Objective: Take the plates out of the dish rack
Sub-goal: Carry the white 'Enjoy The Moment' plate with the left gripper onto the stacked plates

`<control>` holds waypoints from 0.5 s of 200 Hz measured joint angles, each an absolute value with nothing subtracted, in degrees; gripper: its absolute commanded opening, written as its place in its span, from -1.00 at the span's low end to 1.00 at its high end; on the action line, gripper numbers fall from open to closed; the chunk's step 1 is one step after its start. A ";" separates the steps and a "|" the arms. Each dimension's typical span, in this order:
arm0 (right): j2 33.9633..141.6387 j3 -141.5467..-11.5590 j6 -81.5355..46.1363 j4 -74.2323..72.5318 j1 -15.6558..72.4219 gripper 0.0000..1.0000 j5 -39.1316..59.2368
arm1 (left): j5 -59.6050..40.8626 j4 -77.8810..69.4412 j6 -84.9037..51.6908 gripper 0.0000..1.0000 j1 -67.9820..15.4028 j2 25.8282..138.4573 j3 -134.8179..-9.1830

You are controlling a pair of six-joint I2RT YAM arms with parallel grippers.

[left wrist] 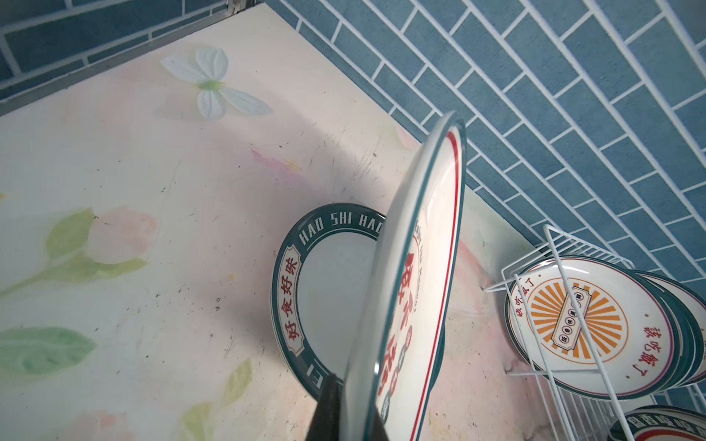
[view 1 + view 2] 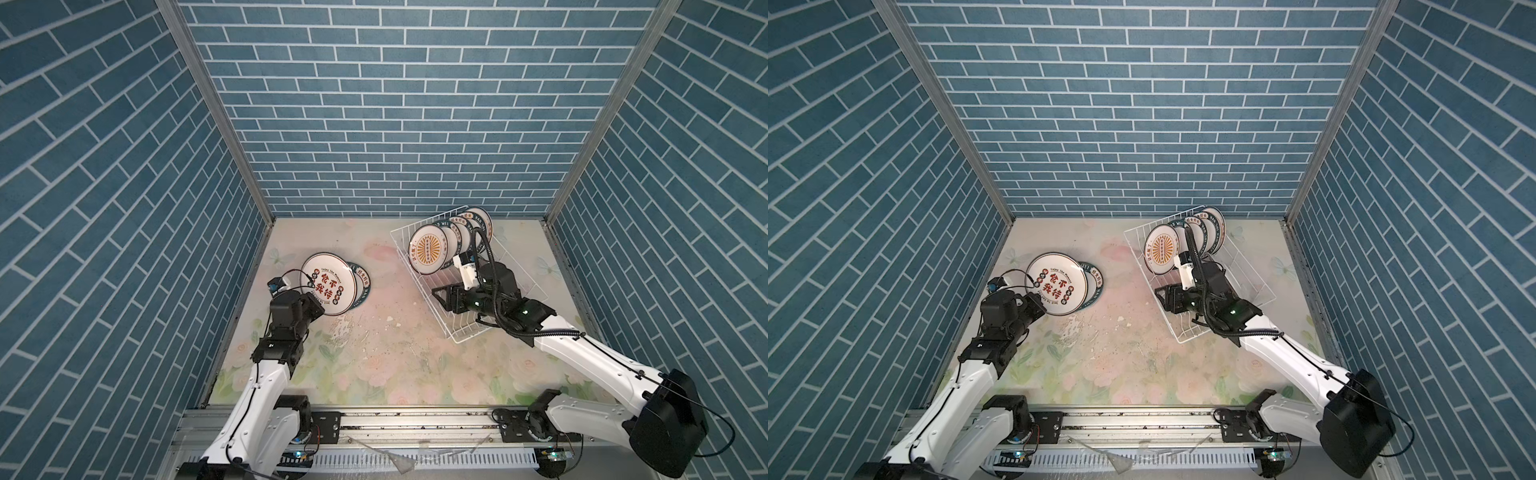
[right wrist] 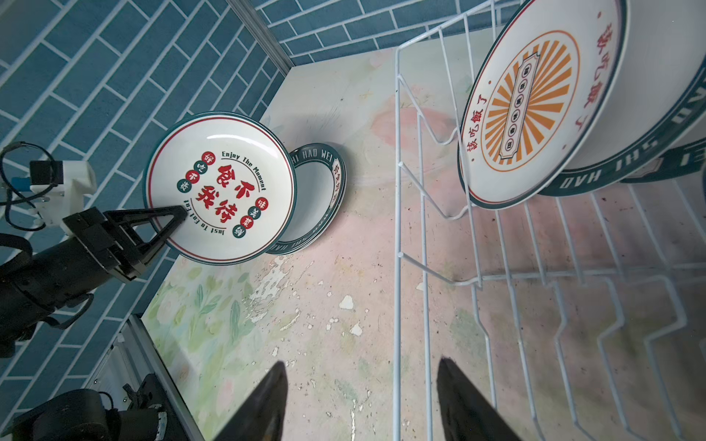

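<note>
Both top views: high, looking down at whole table (image 2: 374, 357). Wrist views: close, low, sharing red-lettered plate (image 1: 431, 248) and dish rack (image 3: 565, 275).

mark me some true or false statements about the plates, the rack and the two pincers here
1. The left pincer is shut on the red-character plate at its rim. True.
2. The right pincer holds a plate. False: the right pincer is open and empty.
3. A green-rimmed plate lies on the table, outside the dish rack. True.
4. The sunburst plate lies flat on the table. False: the sunburst plate stands on edge in the dish rack.
</note>
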State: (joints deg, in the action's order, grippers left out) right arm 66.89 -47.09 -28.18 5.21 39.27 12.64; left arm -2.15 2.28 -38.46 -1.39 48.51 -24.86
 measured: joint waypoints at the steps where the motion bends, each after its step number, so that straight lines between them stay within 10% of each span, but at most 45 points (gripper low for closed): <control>1: 66.89 -47.09 -28.18 5.21 39.27 0.24 12.64 | -2.24 2.26 -38.50 -1.00 -1.34 48.60 -24.88; 100: 67.46 -47.11 -28.03 5.21 39.27 0.23 13.98 | -12.14 -6.09 -47.42 -1.00 3.25 61.36 -25.50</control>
State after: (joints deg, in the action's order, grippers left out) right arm 67.46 -47.11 -28.03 5.21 39.27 13.98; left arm -12.14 -6.09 -47.42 3.25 61.36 -25.50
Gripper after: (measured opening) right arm 0.614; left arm 0.094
